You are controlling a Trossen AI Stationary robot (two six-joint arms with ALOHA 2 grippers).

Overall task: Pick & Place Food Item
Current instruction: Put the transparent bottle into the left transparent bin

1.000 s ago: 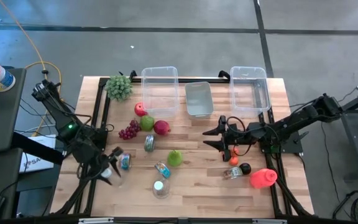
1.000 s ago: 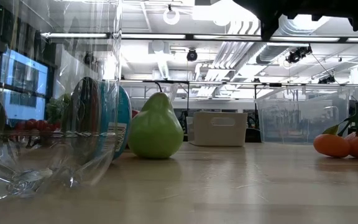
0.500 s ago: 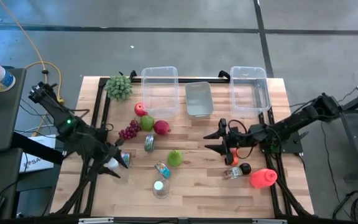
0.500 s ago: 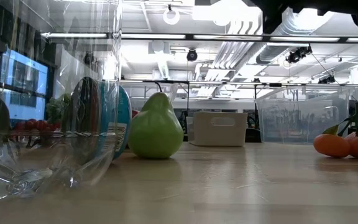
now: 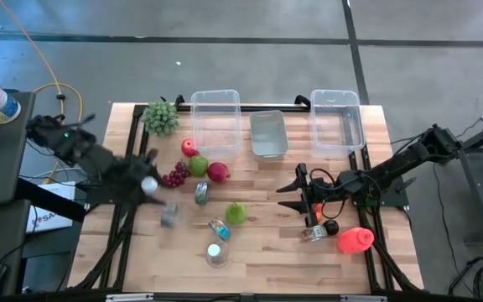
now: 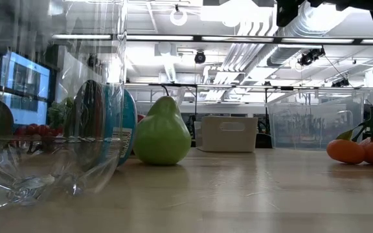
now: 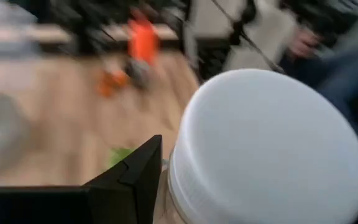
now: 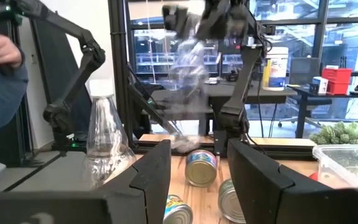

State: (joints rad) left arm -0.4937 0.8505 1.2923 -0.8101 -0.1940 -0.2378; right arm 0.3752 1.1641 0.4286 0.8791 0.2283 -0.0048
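The left gripper [image 5: 148, 184], at the left middle of the high view, is clenched around a clear plastic bottle [image 5: 159, 201] by its neck, the white cap [image 7: 266, 149] filling the right half of the left wrist view beside one dark finger [image 7: 132, 180]. The bottle hangs blurred below the gripper, lifted off the wooden table [image 5: 267, 243]. Just right of it lie purple grapes [image 5: 173, 176], a green apple [image 5: 198, 165] and a dark red fruit [image 5: 218, 172].

The right gripper [image 5: 296, 191], right of centre in the high view, holds its fingers [image 8: 257, 180] parted with nothing between them, above the table. Near it at the lower right sit a small orange item [image 5: 316, 216] and a red bottle [image 5: 355, 240]. A green pear [image 5: 236, 213] stands at centre; in the low view it stands left of centre. Two clear bins [image 5: 215, 109] with a grey one between them line the top edge of the table.
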